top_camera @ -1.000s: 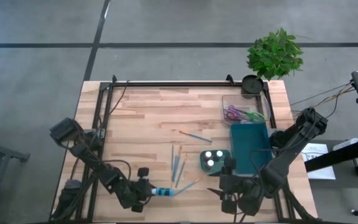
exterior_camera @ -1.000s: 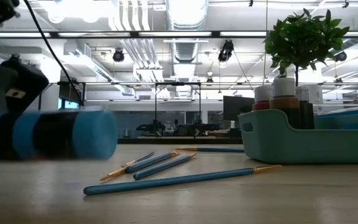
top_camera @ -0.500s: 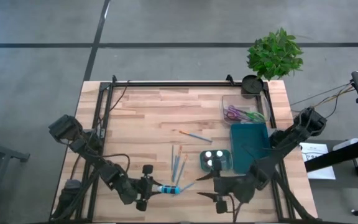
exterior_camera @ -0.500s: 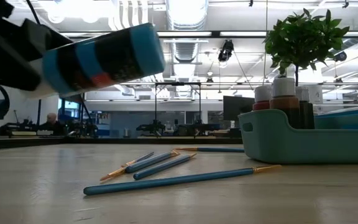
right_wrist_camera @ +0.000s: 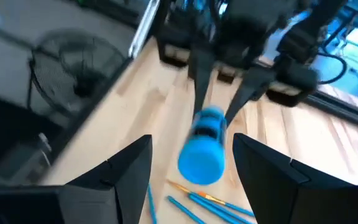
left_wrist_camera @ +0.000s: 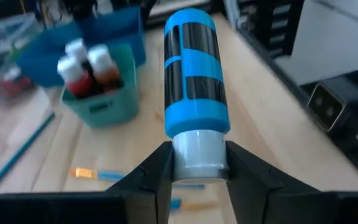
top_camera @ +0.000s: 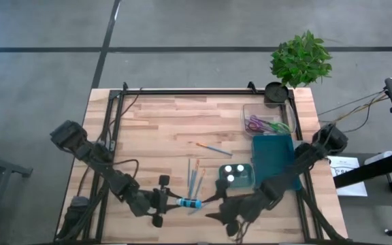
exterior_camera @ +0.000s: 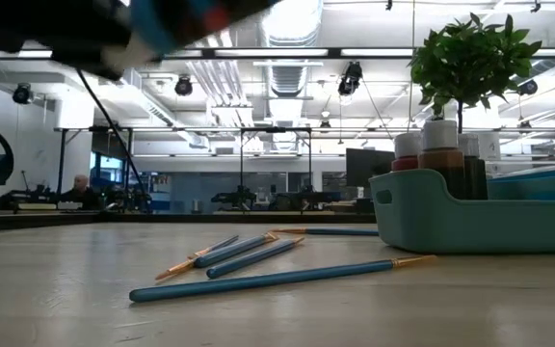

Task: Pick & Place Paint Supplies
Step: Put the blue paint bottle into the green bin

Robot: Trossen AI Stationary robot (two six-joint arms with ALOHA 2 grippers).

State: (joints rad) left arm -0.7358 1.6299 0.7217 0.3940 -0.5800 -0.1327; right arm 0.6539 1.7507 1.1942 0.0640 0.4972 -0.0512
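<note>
Presently the blue paint tube (left_wrist_camera: 196, 74) is off the table (top_camera: 155, 122), held by its pale cap end between the fingers (left_wrist_camera: 155, 171) of the left gripper (top_camera: 167, 202); in the high view it sits in the lower centre of the frame, pointing toward the right of the picture. The right gripper (top_camera: 223, 212) hovers just beside the tube's free end, in the lower centre-right, and its fingers (right_wrist_camera: 132, 163) are spread wide with the tube showing between them in its own wrist view (nothing is in them yet).

Several paintbrushes (top_camera: 196, 178) lie loose on the table just above the tube in the frame, with one more (top_camera: 213, 148) farther up. The small teal caddy (top_camera: 236, 175) with capped paint bottles stands right of them, touching or nearly touching the larger teal bin (top_camera: 275, 160).

Judgement: the step in hand appears to be a hand-over, or a carry toward the bins. To do it well, the left gripper should hold the tube level and steady; the right should close squarely on the tube's body, not its tip, before the left lets go. A hold on the cap alone may let the tube swing.
</note>
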